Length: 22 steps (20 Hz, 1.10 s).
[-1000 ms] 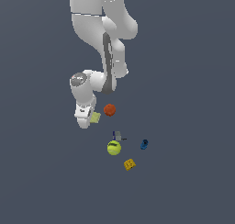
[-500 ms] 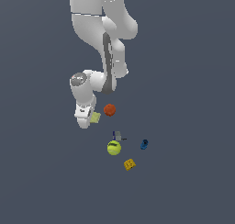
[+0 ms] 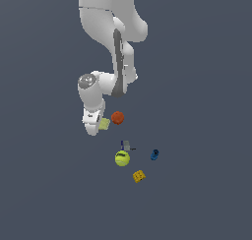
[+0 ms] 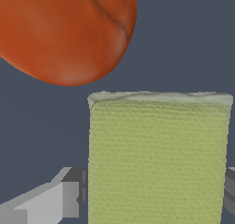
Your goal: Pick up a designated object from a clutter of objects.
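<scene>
The flat pale yellow-green pad (image 3: 104,124) lies on the grey floor beside the orange-red ball (image 3: 117,117). My gripper (image 3: 98,125) is down at the pad. In the wrist view the pad (image 4: 158,159) fills the space between my fingers (image 4: 59,202), which press on its two opposite edges, so the gripper (image 4: 156,198) is shut on it. The orange-red ball (image 4: 64,30) sits close beyond the pad, apart from it. The pad looks low, at or near the floor.
The yellow-green ball (image 3: 122,159), a tiny grey piece (image 3: 127,146), a blue piece (image 3: 154,155) and an orange-yellow waffle block (image 3: 139,176) lie in a group further toward the exterior view's lower right. The arm's white body (image 3: 110,17) rises above.
</scene>
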Tool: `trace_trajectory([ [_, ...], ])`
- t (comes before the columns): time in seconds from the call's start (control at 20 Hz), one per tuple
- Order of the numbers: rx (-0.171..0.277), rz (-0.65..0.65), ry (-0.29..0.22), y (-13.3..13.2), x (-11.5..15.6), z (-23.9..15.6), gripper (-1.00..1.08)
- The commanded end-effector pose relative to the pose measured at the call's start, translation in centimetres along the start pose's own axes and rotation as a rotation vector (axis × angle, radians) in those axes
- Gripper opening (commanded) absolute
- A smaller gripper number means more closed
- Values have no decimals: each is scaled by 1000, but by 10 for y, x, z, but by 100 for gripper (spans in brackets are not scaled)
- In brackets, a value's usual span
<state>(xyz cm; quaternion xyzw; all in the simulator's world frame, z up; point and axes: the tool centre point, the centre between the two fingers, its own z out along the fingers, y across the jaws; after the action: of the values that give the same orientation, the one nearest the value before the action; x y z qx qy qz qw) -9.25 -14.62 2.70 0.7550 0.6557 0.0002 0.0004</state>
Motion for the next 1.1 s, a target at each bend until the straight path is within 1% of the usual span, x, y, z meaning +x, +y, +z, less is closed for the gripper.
trace_trajectory([
  [0.0, -2, 0, 0, -2, 7, -10, -100],
  [0.35, -1, -1, -1, -14, 37, -48, -100],
  [1.05, 0, -1, -3, -43, 115, -151, -100],
])
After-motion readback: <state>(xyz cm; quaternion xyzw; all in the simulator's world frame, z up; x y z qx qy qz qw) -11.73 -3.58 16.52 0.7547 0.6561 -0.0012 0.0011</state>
